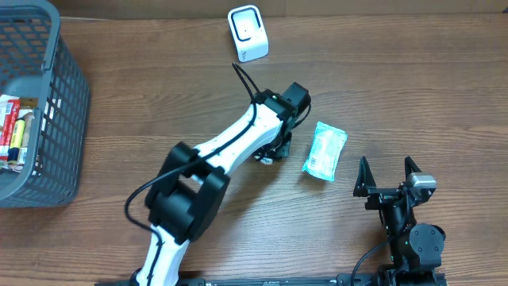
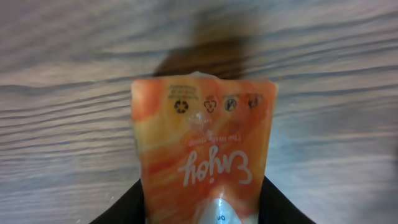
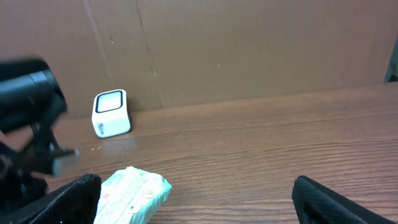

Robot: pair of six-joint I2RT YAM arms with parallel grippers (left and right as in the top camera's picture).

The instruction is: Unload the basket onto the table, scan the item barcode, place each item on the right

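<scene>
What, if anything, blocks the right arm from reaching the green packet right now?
Probably nothing. The right gripper stands open just beside the green packet, with bare table between them. The left arm sits on the packet's far side, holding an orange pouch.

A gray plastic basket [image 1: 65, 103] sits at the far left edge of the wooden desk [image 1: 143, 71] — a few red, yellow and white packs [image 1: 14, 127] lie inside it. A pale green packet [image 1: 325, 150] lies flat on the desk, well apart from the basket. Behind the desk stands a brown board wall [image 3: 249, 43].
</scene>
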